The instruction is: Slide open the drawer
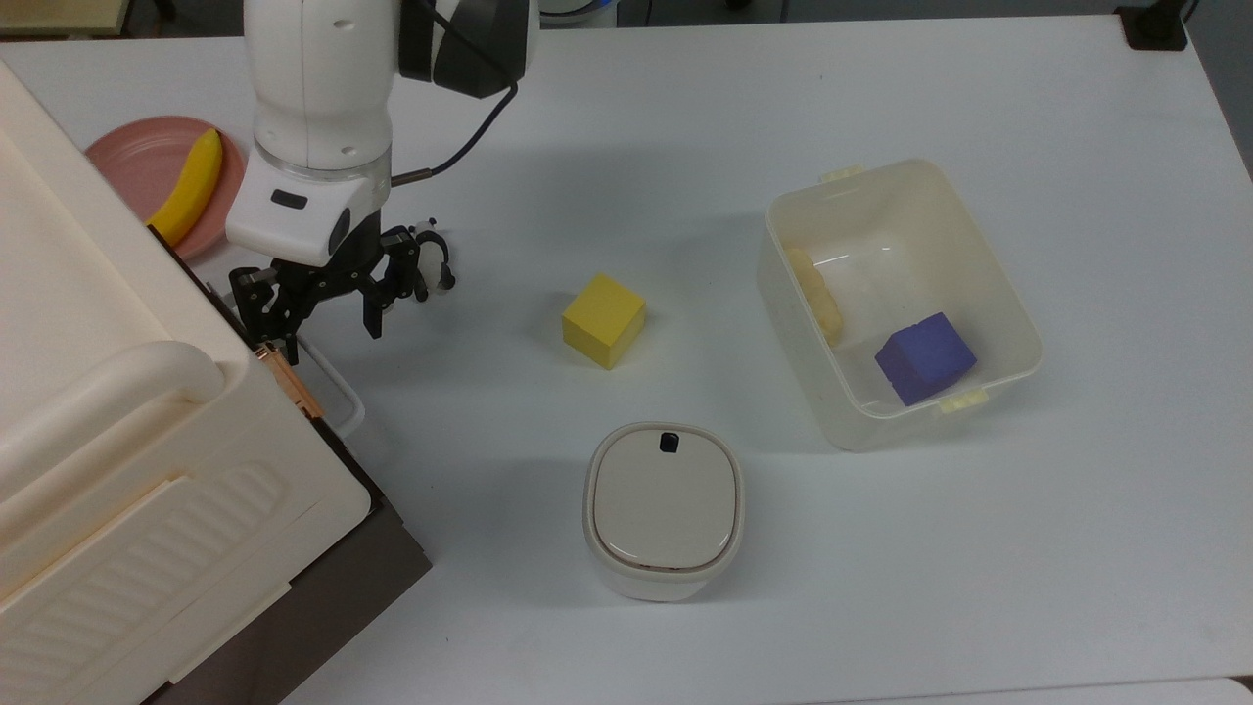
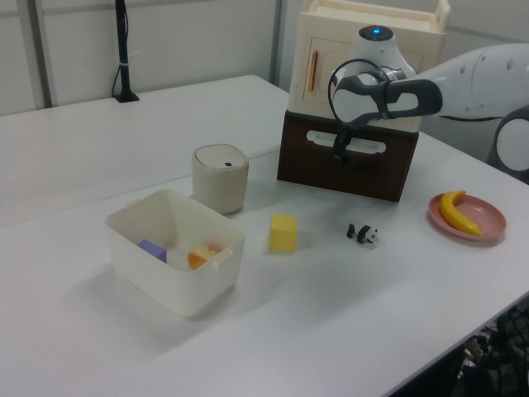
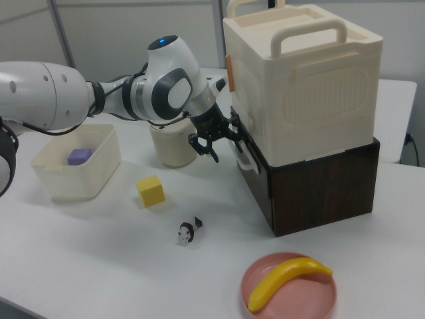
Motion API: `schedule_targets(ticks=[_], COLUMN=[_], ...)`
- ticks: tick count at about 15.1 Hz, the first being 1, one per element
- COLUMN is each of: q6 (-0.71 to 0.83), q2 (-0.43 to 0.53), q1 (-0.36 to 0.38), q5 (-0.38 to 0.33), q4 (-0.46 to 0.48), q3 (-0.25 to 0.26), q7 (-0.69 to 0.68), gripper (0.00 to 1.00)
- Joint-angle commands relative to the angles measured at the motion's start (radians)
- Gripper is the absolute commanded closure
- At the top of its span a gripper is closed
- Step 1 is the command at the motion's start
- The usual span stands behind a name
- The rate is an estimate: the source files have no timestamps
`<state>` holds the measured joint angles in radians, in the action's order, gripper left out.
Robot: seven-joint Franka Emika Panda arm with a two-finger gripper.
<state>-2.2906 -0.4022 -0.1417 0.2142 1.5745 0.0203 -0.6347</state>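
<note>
The drawer shows its dark brown front (image 2: 351,172) under the cream cabinet, flush with the brown base (image 3: 319,186), with a white loop handle (image 1: 333,397) (image 2: 347,143) (image 3: 244,157). In the top view the brown base edge (image 1: 343,587) peeks out below the cabinet. My gripper (image 1: 328,331) (image 2: 340,154) (image 3: 216,145) hangs open just in front of the handle, near the middle of its length. One finger is close to the drawer front and the other is out over the table. I cannot tell whether it touches the handle.
The cream cabinet (image 1: 117,421) sits on the brown base. A yellow cube (image 1: 604,320), a lidded round container (image 1: 664,509), a small black-and-white toy (image 1: 438,266), a pink plate (image 1: 132,162) with a banana, and a translucent bin (image 1: 1008,323) with a purple cube stand on the white table.
</note>
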Motion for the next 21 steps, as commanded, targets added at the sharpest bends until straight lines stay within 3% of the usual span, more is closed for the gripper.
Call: schedule_targets(ticks=[1, 4, 7, 19, 21], q6=[-0.02, -0.02, -0.02, -0.013, -0.013], q2=[-0.003, -0.003, -0.003, -0.004, -0.004], q1=[0.002, 0.002, 0.001, -0.001, -0.001], q5=[0.001, 0.001, 0.001, 0.002, 0.008], q4=[-0.004, -0.004, -0.004, -0.025, -0.025], q3=[-0.002, 0.0, 0.0, -0.002, -0.002], q7=[0.023, 0.023, 0.023, 0.046, 0.038], gripper=[0.37, 0.38, 0.48, 0.48, 0.59])
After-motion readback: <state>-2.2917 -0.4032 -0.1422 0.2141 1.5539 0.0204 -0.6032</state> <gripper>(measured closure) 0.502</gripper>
